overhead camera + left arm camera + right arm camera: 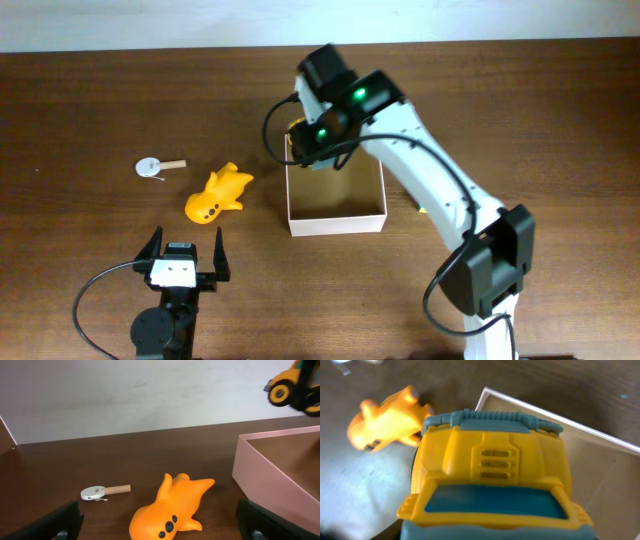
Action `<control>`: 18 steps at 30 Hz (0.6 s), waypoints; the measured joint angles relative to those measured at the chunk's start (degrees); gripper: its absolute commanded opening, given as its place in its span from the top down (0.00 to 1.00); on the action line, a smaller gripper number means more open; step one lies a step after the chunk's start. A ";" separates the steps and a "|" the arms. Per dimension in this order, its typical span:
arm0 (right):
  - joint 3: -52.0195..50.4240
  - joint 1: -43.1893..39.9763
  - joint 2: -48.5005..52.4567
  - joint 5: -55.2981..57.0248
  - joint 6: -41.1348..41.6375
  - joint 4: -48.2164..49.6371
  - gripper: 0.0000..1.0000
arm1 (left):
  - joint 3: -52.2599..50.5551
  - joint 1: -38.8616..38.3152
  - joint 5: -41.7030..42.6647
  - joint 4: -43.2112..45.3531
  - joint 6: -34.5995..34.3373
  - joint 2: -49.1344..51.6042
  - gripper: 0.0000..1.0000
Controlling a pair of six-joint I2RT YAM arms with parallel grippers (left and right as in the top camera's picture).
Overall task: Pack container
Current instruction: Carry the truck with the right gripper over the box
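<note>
The container (336, 222) sat open-topped near the middle of the table (90, 110), its white walls square to the edge and its tan floor bare where it showed. Over its far left corner hung the right gripper (322, 135), clamped on a yellow truck (492, 475) with blue-green trim. The truck was held in the air above the rim, clear of the floor. Just left of the container lay an orange toy (218, 195) on its side, apart from the wall. Farther left rested a small white disc (152, 166) with a short tan stub. At the near left edge the left gripper (186, 242) was raised, its jaws spread wide and holding nothing, pointed toward the orange toy.
</note>
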 measured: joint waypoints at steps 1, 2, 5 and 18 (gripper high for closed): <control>0.02 1.36 0.22 2.73 2.05 0.46 0.45 | 0.00 0.00 0.00 0.00 0.00 0.00 0.01; 0.02 2.23 0.55 4.59 3.63 0.76 0.45 | 0.00 0.00 0.00 0.02 0.00 0.00 0.01; 0.02 4.42 2.29 9.44 7.72 1.14 0.45 | 0.00 0.00 0.00 0.00 0.00 0.00 0.01; 0.00 5.31 8.57 16.06 13.40 4.28 0.45 | 0.00 0.00 0.00 0.00 0.00 -0.02 0.01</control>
